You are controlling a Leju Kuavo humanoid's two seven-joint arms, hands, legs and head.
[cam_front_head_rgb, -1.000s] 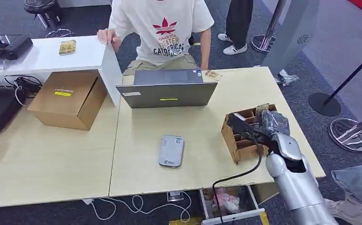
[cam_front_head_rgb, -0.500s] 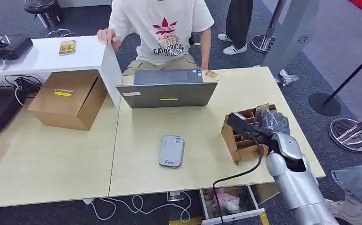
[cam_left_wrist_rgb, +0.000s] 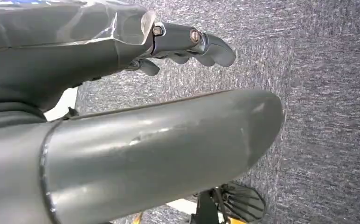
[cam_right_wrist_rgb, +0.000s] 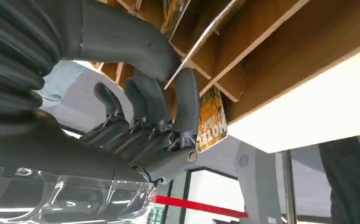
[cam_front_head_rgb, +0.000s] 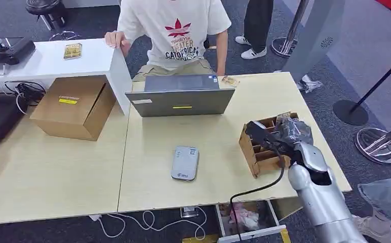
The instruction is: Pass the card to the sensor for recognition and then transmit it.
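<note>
A grey card sensor (cam_front_head_rgb: 185,163) lies flat near the middle of the wooden table (cam_front_head_rgb: 213,131). On the right stands a wooden card rack (cam_front_head_rgb: 255,154) with slots. My right hand (cam_front_head_rgb: 278,135) reaches into it from the front. In the right wrist view my right hand (cam_right_wrist_rgb: 155,107) has its thumb and fingers apart, on either side of a thin divider of the rack (cam_right_wrist_rgb: 285,42). A yellow card (cam_right_wrist_rgb: 211,119) printed "MOTEL" sticks out of a slot just beyond the fingers (cam_right_wrist_rgb: 187,98). My left hand (cam_left_wrist_rgb: 136,51) hangs over grey carpet, holding nothing.
A half-open laptop (cam_front_head_rgb: 181,96) stands at the table's far side, with a person in a white T-shirt (cam_front_head_rgb: 176,30) behind it. A cardboard box (cam_front_head_rgb: 74,106) sits far left beside a white desk (cam_front_head_rgb: 51,58). An open drawer (cam_front_head_rgb: 246,217) juts out under the front edge.
My right hand has stayed where it was in the card rack. Everything else on the table is unmoved.
</note>
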